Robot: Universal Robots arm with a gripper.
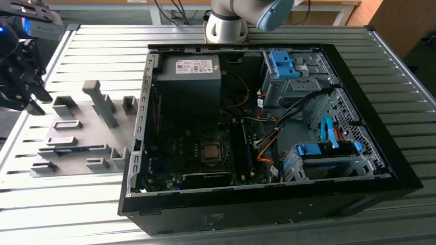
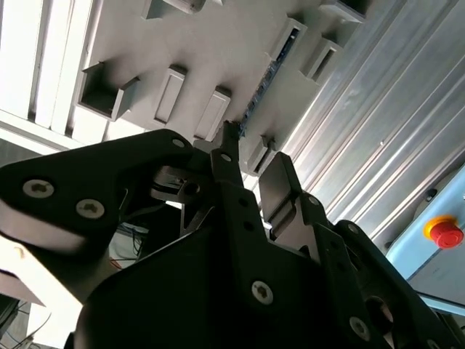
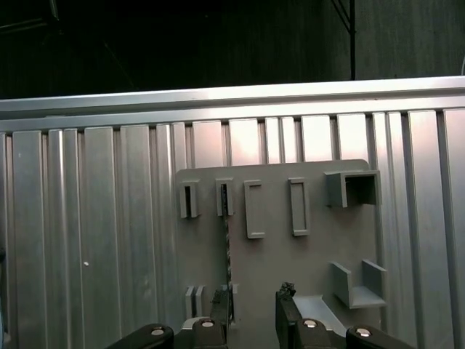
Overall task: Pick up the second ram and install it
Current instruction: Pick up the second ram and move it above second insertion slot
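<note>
The second ram [image 1: 71,149] is a thin blue-green stick standing on edge in the slots of a grey fixture plate [image 1: 81,115], at the exterior view's left. In the first wrist view the ram [image 3: 227,254] runs edge-on between two slotted blocks, and the second wrist view shows it [image 2: 267,76] as a narrow strip. My black gripper [image 1: 32,99] hangs above the table beside the plate's left edge. It is open [image 3: 254,314], with nothing between its fingers [image 2: 254,163]. The ram lies in line with one fingertip [image 3: 221,314], some way below.
An open black computer case [image 1: 272,196] stands in the middle of the ribbed metal table [image 1: 68,204], right of the plate, with its motherboard [image 1: 197,158] and cables exposed. Several upright grey blocks [image 1: 102,102] rise from the fixture. A red button [image 2: 445,231] sits off the table.
</note>
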